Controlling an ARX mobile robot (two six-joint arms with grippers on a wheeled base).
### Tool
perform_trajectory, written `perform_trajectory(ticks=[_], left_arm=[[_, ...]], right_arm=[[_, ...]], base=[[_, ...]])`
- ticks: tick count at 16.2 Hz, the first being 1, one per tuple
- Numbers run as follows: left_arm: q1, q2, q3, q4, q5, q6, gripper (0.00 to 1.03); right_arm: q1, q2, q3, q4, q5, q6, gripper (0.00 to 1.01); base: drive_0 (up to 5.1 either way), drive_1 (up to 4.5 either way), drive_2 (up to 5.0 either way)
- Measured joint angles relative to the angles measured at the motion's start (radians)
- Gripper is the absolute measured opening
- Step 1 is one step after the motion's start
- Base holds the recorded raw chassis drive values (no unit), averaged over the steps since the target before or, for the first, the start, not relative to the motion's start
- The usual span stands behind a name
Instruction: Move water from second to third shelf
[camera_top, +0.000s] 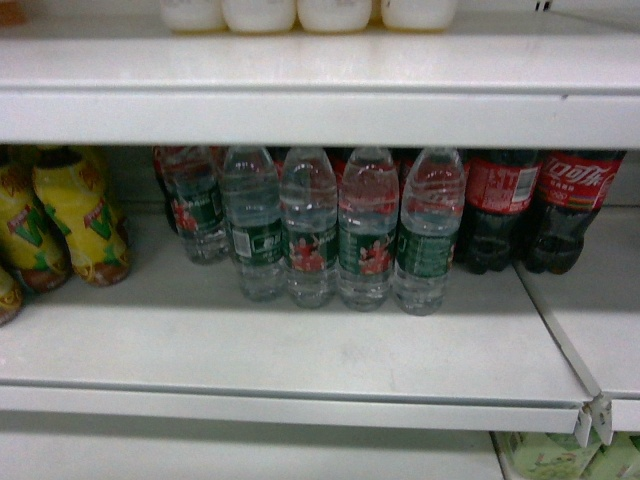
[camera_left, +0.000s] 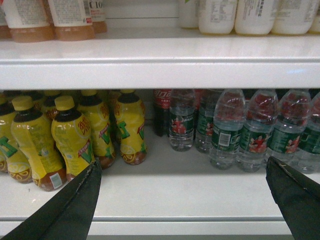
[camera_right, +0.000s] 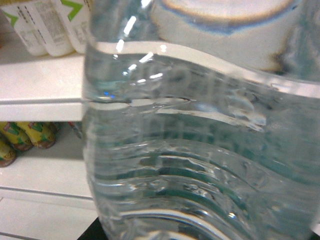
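This is a shop, the drinks aisle of a supermarket or convenience store. White metal shelves (camera_top: 300, 350) run in tiers, each with a flat front lip of the kind that takes price strips, and two shelf sections meet at a joint on the right. Goods stand in rows of one kind, several deep: water bottles (camera_top: 310, 230) with green labels in the middle, cola bottles (camera_top: 535, 205) with red labels to their right, yellow drink bottles (camera_left: 75, 140) to the left. The shelf above carries white bottles (camera_left: 255, 15) and brownish drinks (camera_left: 70, 20) lined up likewise. Green cartons (camera_top: 560, 455) show on the shelf below.
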Motion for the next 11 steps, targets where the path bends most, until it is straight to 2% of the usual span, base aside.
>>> perform_trajectory(ticks=[11], left_arm=[[0.000,0.000,0.000,0.002,0.001,0.000,0.98]], right_arm=[[0.000,0.000,0.007,0.004,0.000,0.007,0.42]], base=[[0.0,0.00,0.0]])
